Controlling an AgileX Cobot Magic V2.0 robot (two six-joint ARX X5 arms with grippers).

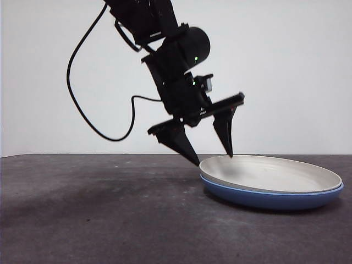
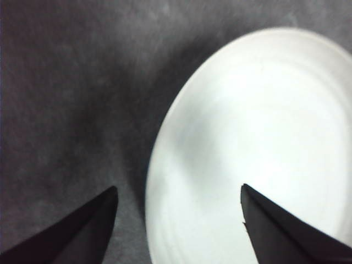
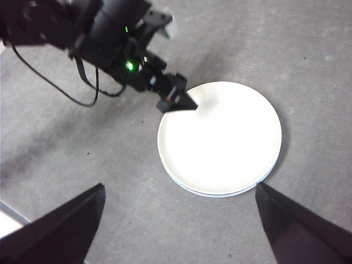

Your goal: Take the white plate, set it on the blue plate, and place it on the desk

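A: Which step is this?

B: The round cream-white plate (image 1: pixel 275 173) already sits nested on the glossy blue plate (image 1: pixel 269 199), on the dark grey-brown bench (image 1: pixel 93 214). So stacking looks done; I judge the step in hand is letting go of the white plate and backing away.

A: Where is the left tool (image 1: pixel 212 157)?

B: Its jaws are spread wide, straddling the white plate's near rim, one tip outside by the edge, one over the inside.

A: Next move?

B: Probably clearing that rim, then backing away without dragging the blue plate.

A: The right tool (image 3: pixel 176 225)?

B: Waiting well above the plates, jaws wide, holding nothing.
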